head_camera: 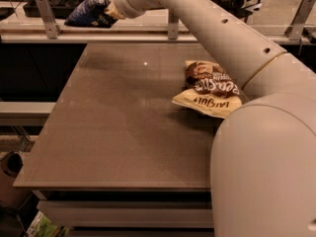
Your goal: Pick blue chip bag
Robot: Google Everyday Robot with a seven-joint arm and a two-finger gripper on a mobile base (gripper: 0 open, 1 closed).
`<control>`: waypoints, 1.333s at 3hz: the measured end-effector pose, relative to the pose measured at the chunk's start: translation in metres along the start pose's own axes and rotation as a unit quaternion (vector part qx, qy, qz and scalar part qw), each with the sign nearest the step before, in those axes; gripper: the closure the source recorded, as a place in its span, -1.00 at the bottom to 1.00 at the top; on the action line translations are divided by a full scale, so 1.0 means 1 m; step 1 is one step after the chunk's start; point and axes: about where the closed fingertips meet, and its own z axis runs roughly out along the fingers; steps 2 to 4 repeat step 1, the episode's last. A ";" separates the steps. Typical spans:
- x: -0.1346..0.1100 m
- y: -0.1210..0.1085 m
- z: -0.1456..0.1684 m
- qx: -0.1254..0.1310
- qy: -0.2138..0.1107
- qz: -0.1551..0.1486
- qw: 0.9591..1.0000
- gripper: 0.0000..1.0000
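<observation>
Above the far left edge of the tabletop (113,132), the blue chip bag (88,15) was held clear of the surface by the end effector (105,8), which appeared to be closed on the bag's right end, though the grip itself was largely hidden. Well apart, a brown-and-yellow chip bag (210,90) was seen lying flat near the tabletop's right side, beside the arm (212,28).
</observation>
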 end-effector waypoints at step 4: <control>0.000 0.000 0.000 0.000 0.000 0.000 1.000 1.00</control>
